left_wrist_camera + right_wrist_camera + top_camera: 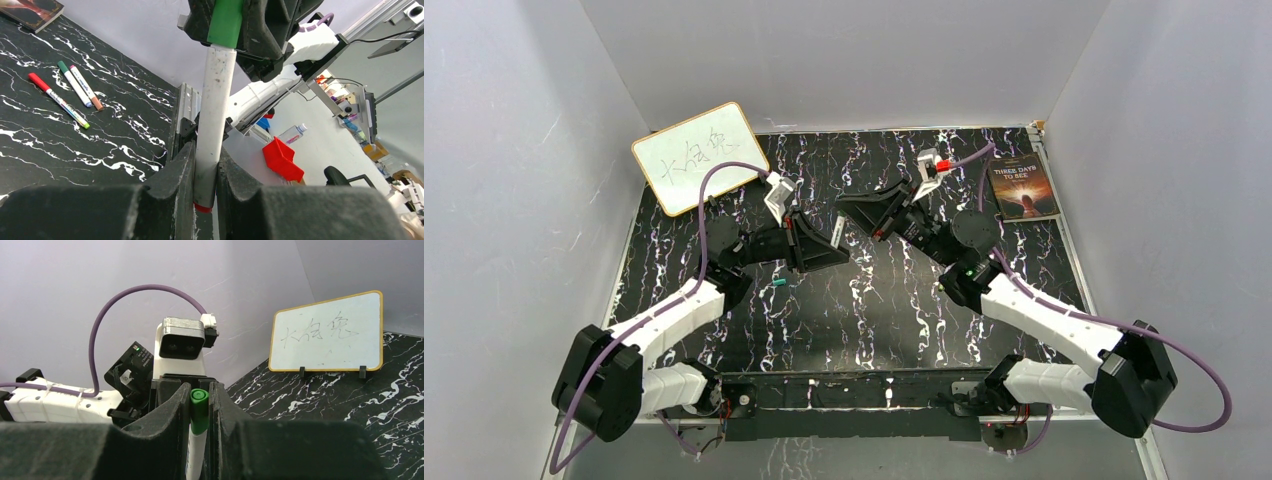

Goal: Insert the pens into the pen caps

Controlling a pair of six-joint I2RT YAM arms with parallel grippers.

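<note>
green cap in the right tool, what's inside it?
The white pen, held by the left tool, runs up into the green cap. Its tip is covered by the cap and the right tool, so seating depth can't be seen.

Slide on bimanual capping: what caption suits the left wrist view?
Left jaws grip a white pen whose top meets the green cap held in the right jaws.

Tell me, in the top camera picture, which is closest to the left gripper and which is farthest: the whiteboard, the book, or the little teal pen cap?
Starting from the left gripper:
1. The teal pen cap, on the table just to the gripper's near left.
2. The whiteboard, standing at the back left corner.
3. The book, lying at the far right side.
</note>
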